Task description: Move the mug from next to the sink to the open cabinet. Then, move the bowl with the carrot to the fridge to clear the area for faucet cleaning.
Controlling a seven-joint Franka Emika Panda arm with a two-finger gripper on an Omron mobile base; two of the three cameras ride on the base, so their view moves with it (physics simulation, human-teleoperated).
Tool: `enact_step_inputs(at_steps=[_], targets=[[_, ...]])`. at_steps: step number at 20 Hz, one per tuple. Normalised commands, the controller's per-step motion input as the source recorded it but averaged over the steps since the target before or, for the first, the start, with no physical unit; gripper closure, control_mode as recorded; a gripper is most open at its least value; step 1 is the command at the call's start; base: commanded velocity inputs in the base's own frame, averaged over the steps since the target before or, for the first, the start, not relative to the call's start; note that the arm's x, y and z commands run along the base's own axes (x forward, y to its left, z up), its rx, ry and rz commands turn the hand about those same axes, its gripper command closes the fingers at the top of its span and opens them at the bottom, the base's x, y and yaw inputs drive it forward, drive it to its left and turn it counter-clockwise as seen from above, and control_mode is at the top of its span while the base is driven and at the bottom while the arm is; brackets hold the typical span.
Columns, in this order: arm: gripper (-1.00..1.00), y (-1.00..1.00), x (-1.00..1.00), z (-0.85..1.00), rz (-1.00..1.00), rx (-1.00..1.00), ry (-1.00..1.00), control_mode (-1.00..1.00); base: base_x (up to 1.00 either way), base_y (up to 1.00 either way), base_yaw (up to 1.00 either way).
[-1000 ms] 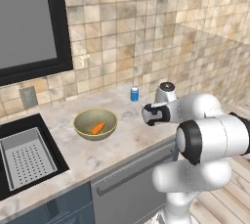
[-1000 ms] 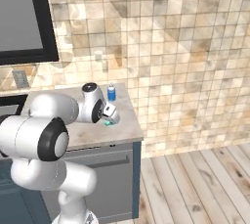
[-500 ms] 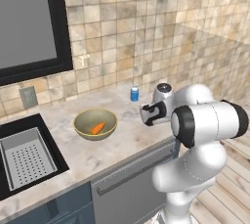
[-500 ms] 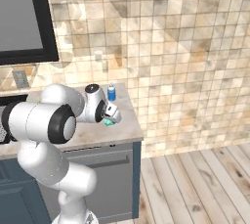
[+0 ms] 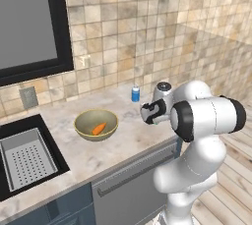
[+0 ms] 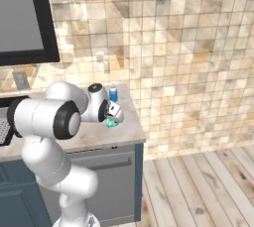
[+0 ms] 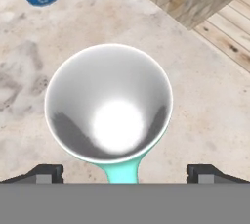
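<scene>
Mug (image 7: 108,110) stood upright on the counter (image 5: 133,135) near its right end, not yet lifted; in the right base view it showed as a teal patch (image 6: 112,123) just under the hand, close to the counter's front edge. The hand view looked straight down into its pale interior, with the teal handle pointing toward the bottom of that view. The gripper (image 7: 125,171) hovered directly above it with jaws spread wide, one fingertip (image 7: 46,171) on each side of the handle and apart from it; nothing was held. A small blue can (image 5: 135,94) stood near the mug, toward the tiled wall, untouched. The bowl (image 5: 96,124) with the carrot (image 5: 99,128) inside sat on the counter between the sink (image 5: 29,157) and the arm, well apart from the gripper. The strainer tray (image 5: 27,162) lay in the sink basin. Neither cabinet nor fridge could be identified in these views, so their state could not be judged. Assessment: the first step was at the approach stage only, with the hand aligned over the mug and no grasp made. Remaining, in my judgement, were the descent and closing on the mug, its carriage to the cabinet shelf, and then the whole second step with the bowl and carrot. The gripper's centring over the handle looked fair, though the handle's position under the hand might interfere with a clean closure.
</scene>
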Motion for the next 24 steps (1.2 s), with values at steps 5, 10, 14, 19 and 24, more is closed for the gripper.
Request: enact_step_inputs(at_steps=[5,10,14,19,24], targets=[[1.00,0.00,0.00,-0.09,0.00,0.00,0.00,-1.00,0.00,0.00,0.00],[1.00,0.00,0.00,-0.07,0.00,0.00,0.00,-1.00,0.00,0.00,0.00],[1.00,0.00,0.00,0.00,0.00,0.00,0.00,-1.00,0.00,0.00,0.00],[1.00,0.00,-0.03,0.26,0.00,0.00,-0.04,-1.00,0.00,0.00,0.00],[1.00,0.00,-0.29,0.96,0.00,0.00,-0.20,-1.00,0.00,0.00,0.00]])
